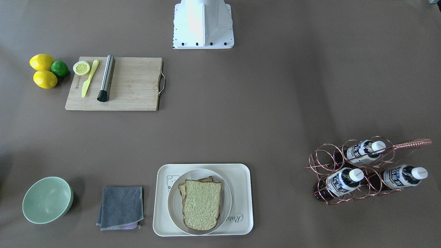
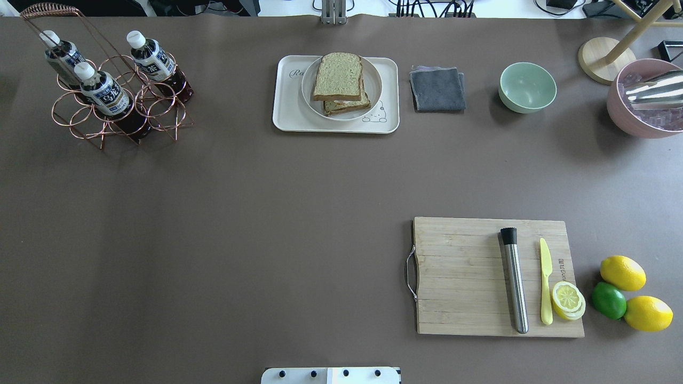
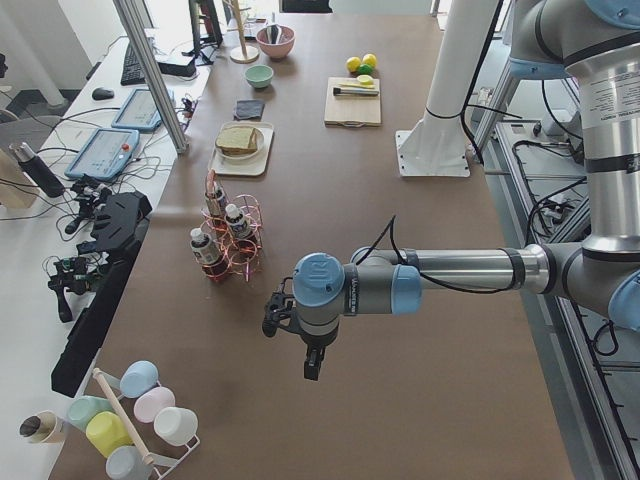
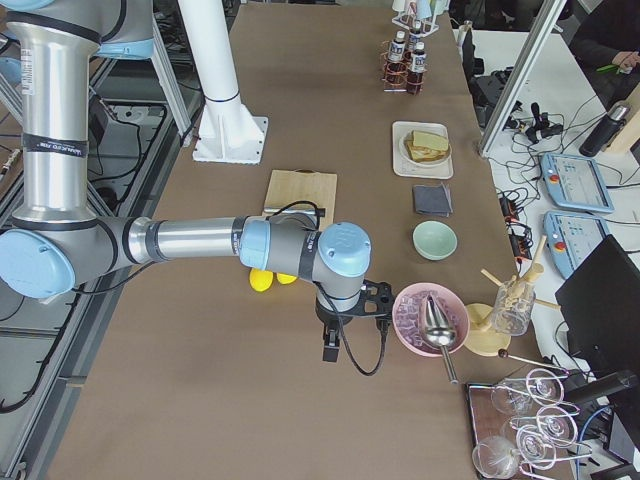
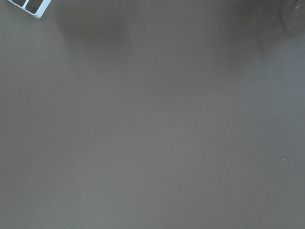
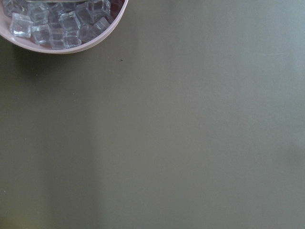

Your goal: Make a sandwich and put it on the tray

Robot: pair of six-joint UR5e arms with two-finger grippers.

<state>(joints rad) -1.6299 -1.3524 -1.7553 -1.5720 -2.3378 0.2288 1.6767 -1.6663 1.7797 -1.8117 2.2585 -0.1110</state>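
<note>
Left gripper (image 3: pixel 313 368): shown only in the left side view, pointed down above bare surface (image 2: pixel 256 213); whether the jaws are spread or pressed together cannot be told.
Left arm: forearm stretched level, wrist bent downward.
Right gripper (image 4: pixel 330 352): shown only in the right side view, also pointed down, just beside a pink bowl (image 6: pixel 57 50) of ice cubes; jaw state cannot be told.
Right arm: forearm level, reaching out past the cutting board (image 2: pixel 459 277).
Open room: a wide bare stretch is left across the middle of the surface.
Edges: a wire bottle rack (image 2: pixel 106 101), grey cloth (image 2: pixel 437 88) and green bowl (image 2: pixel 527 87) are lined along the far edge.
Sandwich (image 2: pixel 337 77): two bread slices are stacked askew on a round white plate (image 2: pixel 373 85).
Tray (image 2: pixel 285 106): the plate is set on it, at the far edge's middle.
View differences: the overhead view shows no arm; the wrist views show only bare surface, a corner of a white rack and the bowl's rim with ice cubes.
</note>
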